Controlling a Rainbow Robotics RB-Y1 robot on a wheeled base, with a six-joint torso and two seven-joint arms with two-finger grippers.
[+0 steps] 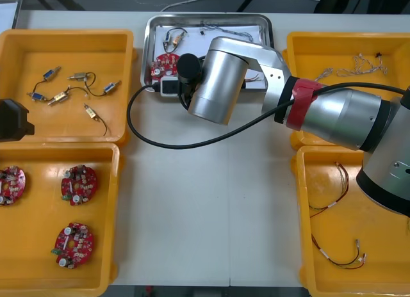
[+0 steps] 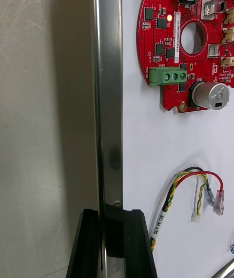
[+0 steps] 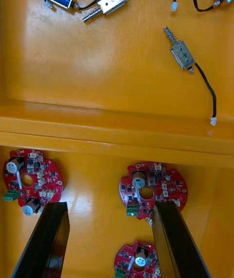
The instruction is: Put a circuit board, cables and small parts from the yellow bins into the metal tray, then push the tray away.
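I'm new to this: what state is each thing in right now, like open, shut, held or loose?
right gripper: shut on the metal tray's rim.
metal tray: held by its rim, white inside, already loaded.
circuit board: lying flat and loose in the tray.
red and yellow cable: lying loose beside that board.
left gripper: open, empty, above a yellow bin.

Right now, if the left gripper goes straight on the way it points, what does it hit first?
Probably bare floor of the yellow bin between two circuit boards. The left gripper is open, one finger beside the nearer board. Depth is unclear. The right gripper grips the metal tray by its rim.
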